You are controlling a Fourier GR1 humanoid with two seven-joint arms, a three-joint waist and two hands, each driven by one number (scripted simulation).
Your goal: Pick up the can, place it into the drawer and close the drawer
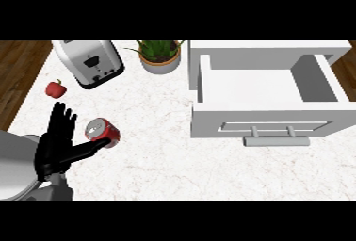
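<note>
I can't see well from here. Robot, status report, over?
Left hand open beside red metal can. Right hand out of view. White drawer open. Nothing blocking.

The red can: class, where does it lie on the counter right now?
In the head view the red can lies at the counter's left side, against the open left hand, below the red pepper and toaster, well left of the open drawer.
</note>
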